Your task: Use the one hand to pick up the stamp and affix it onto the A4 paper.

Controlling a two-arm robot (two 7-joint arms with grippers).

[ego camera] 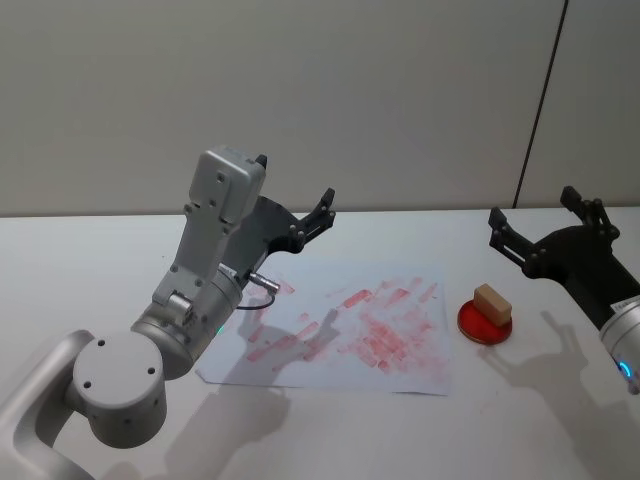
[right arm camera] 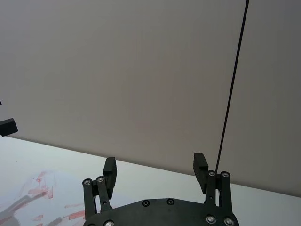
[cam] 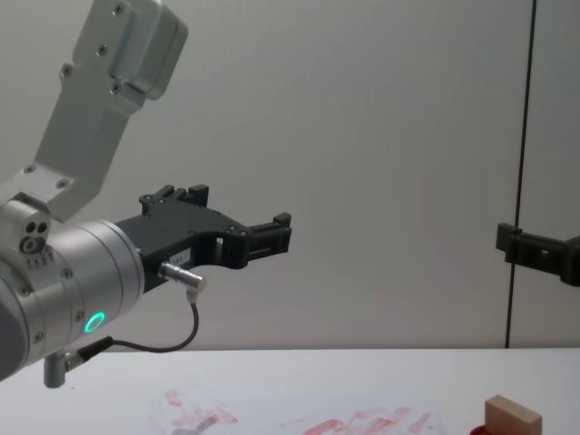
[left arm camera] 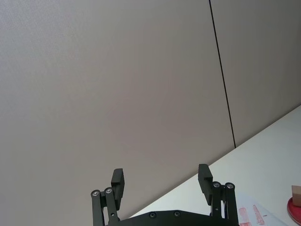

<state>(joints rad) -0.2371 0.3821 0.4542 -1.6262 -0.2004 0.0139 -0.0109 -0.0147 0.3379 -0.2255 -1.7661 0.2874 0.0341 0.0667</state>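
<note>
Two grippers, one stamp, one paper and one red pad, at a white desk (ego camera: 100, 260) before a plain grey wall (ego camera: 400, 90).

Stamp (ego camera: 492, 300): pale wooden block resting on top of the pad (ego camera: 484, 328), with nothing gripping it. In the chest view it shows at the lower right, standing above the desk surface.

Pad: round and red, flat on the desk just right of the paper, with a strip of bare desk between them.

Paper (ego camera: 350, 330): white sheet lying flat at the middle of the desk, covered in red stamp marks that are densest across its centre and right half. The left arm's shadow falls over its near left part.

Left gripper (ego camera: 296, 180): black, on a light grey boxy link. It is raised well above the desk near the paper's far left corner and points up toward the wall. The fingers are spread apart, with nothing between them. A green ring (cam: 93, 322) glows on the wrist, and a thin black cable (cam: 154, 346) loops beneath it.

Right gripper (ego camera: 533, 207): black, raised above the desk beyond and to the right of the pad, well apart from the stamp. It also faces the wall. The fingers are spread apart and empty.
</note>
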